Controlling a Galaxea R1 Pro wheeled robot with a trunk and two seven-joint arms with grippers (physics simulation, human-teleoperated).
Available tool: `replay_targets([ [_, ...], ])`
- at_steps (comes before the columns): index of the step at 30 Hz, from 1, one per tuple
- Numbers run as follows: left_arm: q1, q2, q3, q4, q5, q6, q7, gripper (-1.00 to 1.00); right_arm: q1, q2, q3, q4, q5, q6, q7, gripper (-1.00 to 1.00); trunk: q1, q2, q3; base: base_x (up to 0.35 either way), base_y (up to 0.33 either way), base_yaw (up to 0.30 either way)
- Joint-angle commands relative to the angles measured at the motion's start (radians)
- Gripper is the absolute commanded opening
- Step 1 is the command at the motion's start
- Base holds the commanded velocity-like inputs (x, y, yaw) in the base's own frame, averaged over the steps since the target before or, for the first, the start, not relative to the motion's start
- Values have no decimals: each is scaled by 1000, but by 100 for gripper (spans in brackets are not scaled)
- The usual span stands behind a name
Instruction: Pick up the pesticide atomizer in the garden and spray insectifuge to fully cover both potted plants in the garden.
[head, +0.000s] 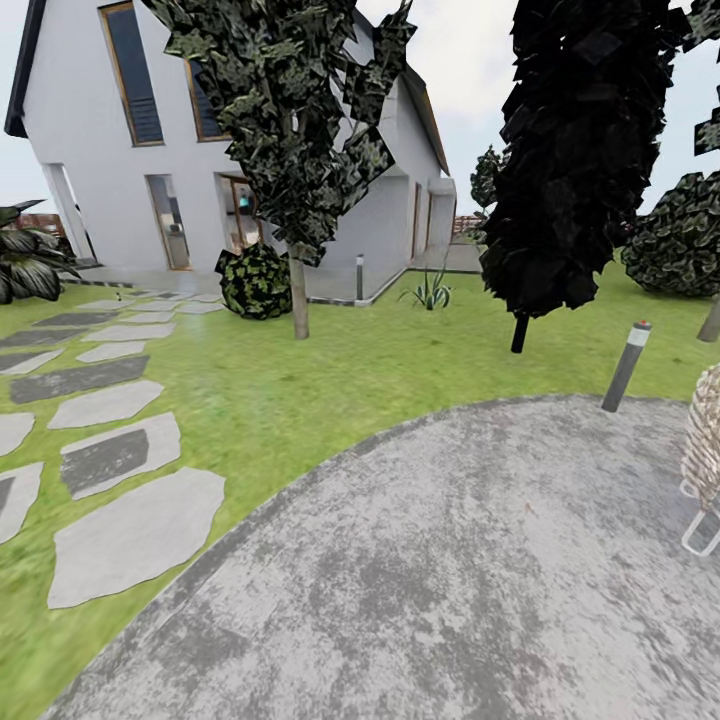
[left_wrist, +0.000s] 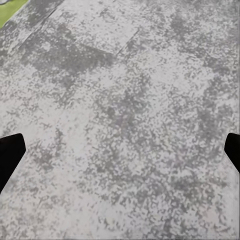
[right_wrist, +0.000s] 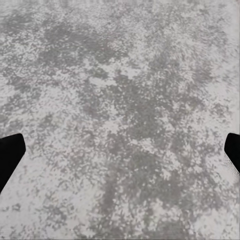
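Observation:
I look over the garden's green lawn (head: 330, 380) and its grey speckled paved round (head: 450, 560). The pesticide atomizer is out of view. A small tuft of pointed green leaves (head: 430, 292) stands far off by the house wall; I cannot tell whether it is one of the potted plants. In the left wrist view my left gripper (left_wrist: 120, 155) hangs open over bare paving, its dark fingertips (left_wrist: 10, 155) far apart. My right gripper (right_wrist: 120, 157) is likewise open over the paving, with nothing between its fingertips (right_wrist: 10, 157).
Flat stepping stones (head: 130, 535) run up the left side towards a white house (head: 120, 150). Two dark trees (head: 295, 130) (head: 575, 150) stand on the lawn. A grey bollard lamp (head: 626, 366) marks the paving's far edge. A wicker chair (head: 705, 450) juts in at the right.

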Motion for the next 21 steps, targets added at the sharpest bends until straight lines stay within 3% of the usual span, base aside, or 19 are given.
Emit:
replay_targets([
  [1, -1, 0, -1, 1, 6, -3, 0, 100, -1, 0, 1, 1, 1, -3, 1, 100, 1, 0, -1, 338, -87, 3],
  [21, -1, 0, -1, 2, 6, -3, -1, 100, -1, -3, 4, -1, 3, -2, 3, 100, 1, 0, -1, 338, -93, 0],
])
